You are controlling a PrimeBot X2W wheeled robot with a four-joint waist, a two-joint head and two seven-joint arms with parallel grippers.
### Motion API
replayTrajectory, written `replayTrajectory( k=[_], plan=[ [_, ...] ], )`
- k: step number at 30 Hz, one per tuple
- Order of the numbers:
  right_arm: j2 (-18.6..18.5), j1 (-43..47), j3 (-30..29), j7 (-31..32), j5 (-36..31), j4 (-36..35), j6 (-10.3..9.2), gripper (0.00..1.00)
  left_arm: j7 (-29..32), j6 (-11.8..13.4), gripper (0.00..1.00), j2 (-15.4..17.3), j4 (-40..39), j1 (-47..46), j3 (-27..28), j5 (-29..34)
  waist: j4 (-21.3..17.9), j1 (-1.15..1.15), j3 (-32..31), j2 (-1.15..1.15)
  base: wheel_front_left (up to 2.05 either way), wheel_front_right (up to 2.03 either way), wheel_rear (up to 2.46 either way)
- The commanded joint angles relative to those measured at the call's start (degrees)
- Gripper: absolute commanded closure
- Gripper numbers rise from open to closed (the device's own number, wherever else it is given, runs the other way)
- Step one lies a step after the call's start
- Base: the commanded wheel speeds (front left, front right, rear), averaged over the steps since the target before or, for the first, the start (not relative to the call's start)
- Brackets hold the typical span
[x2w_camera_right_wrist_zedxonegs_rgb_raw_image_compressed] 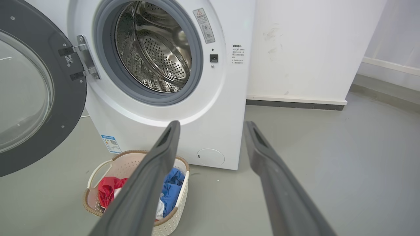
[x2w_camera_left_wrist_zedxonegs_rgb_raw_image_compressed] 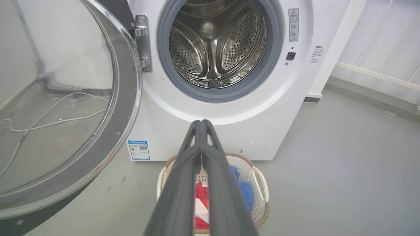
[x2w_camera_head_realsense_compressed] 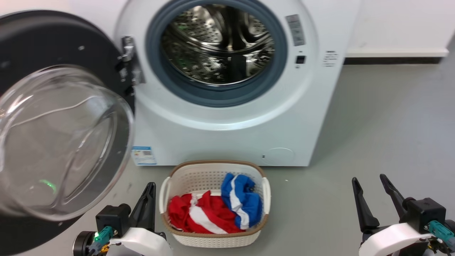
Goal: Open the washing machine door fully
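Left gripper [x2w_camera_head_realsense_compressed: 151, 185] sits at the lower left of the head view, its two dark fingers pressed together with nothing between them; the left wrist view shows them meeting at the tips and pointing toward the lower front of the machine. Right gripper [x2w_camera_head_realsense_compressed: 370, 180] rests at the lower right, fingers spread apart and empty, above bare grey floor [x2w_camera_head_realsense_compressed: 384, 128]. Between the two grippers, just beside the left one, a white laundry basket [x2w_camera_head_realsense_compressed: 213, 245] with a brown rim stands on the floor. It holds a red garment [x2w_camera_head_realsense_compressed: 199, 217] and a blue garment [x2w_camera_head_realsense_compressed: 243, 202], both white-striped, lying side by side. Just behind the basket is the washing machine [x2w_camera_head_realsense_compressed: 227, 138], white and boxy, with a small blue label [x2w_camera_head_realsense_compressed: 144, 155] low on its left and a round cap [x2w_camera_head_realsense_compressed: 280, 156] low on its right. Its perforated steel drum [x2w_camera_head_realsense_compressed: 217, 42] is open to view inside the grey-blue gasket [x2w_camera_head_realsense_compressed: 213, 96]. The washing machine door [x2w_camera_head_realsense_compressed: 60, 138] stands open on the robot's left, hung from a metal hinge [x2w_camera_head_realsense_compressed: 129, 58] and well clear of the opening. Its clear glass bowl bulges toward the head camera inside the black ring, and its lower edge hangs near the left gripper but apart from the fingers in the left wrist view
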Motion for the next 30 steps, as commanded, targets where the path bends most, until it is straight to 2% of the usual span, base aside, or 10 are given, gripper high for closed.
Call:
replayTrajectory(
  k=[1, 2, 3, 4, 11, 30],
  plan=[
    [-0.23, -0.46, -0.04, -0.22, 0.40, 0.15, -0.01, 0.00, -0.25, -0.09, 0.51, 0.04, 0.36, -0.97, -0.22, 0.51, -2.43, 0.00, 0.06, 0.00, 0.00, 0.00, 0.00],
    [-0.19, -0.21, 0.08, -0.35, 0.58, 0.25, -0.01, 0.00, -0.22, 0.15, 0.09, -0.02, 1.22, -1.01, -0.48, 0.64, -3.80, 0.00, 0.01, 0.00, 0.00, 0.00, 0.00],
    [-0.19, -0.21, 0.08, -0.35, 0.58, 0.25, -0.01, 0.00, -0.22, 0.15, 0.09, -0.02, 1.22, -1.01, -0.48, 0.64, -3.80, 0.00, 0.01, 0.00, 0.00, 0.00, 0.00],
    [-0.21, -0.10, 0.30, -0.39, 0.64, 0.31, -0.01, 0.00, -0.29, 0.30, 0.00, -0.04, 1.66, -1.17, -0.41, 0.63, -4.37, 0.00, -0.01, 0.00, 0.00, 0.00, 0.00],
    [-0.21, 0.25, 0.49, -0.50, 1.11, 0.48, -0.01, 0.00, -0.58, 0.95, 0.00, 0.48, 3.71, -2.50, -0.21, 0.96, -5.90, 0.00, 0.01, 0.00, 0.00, 0.00, 0.00],
    [0.01, 0.03, 0.16, -0.61, 1.30, 0.17, -0.01, 0.00, -1.71, 1.19, 0.00, 1.16, 5.96, -3.91, -0.07, 0.49, -4.56, 0.00, 0.40, 0.00, 0.00, 0.00, 0.00]
  ],
)
